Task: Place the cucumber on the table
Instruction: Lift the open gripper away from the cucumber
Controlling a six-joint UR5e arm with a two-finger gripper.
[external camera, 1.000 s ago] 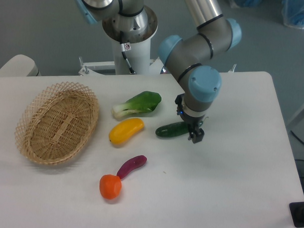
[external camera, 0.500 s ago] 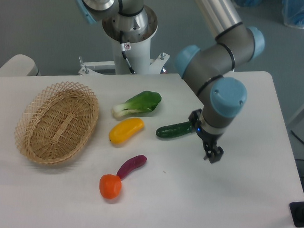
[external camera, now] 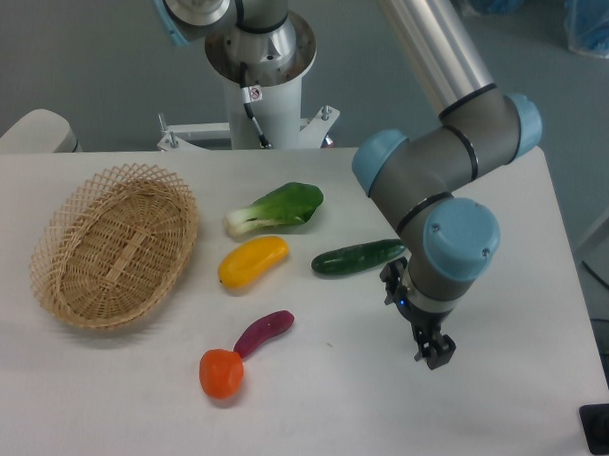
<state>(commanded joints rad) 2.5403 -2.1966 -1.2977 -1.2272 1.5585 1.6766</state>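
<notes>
The dark green cucumber (external camera: 356,258) lies flat on the white table (external camera: 505,205), just right of the yellow vegetable. My gripper (external camera: 434,352) hangs below and to the right of it, well apart from it, near the table's front right area. Nothing is between its fingers; they look close together, but the small view does not show whether they are open or shut.
A woven basket (external camera: 116,243) stands at the left. A bok choy (external camera: 276,207), a yellow vegetable (external camera: 252,260), a purple eggplant (external camera: 263,332) and an orange fruit (external camera: 221,373) lie in the middle. The arm's base (external camera: 258,56) rises at the back.
The gripper has drawn away from the cucumber, moving right and toward the front edge. The cucumber stays lying on the table, now fully uncovered.
</notes>
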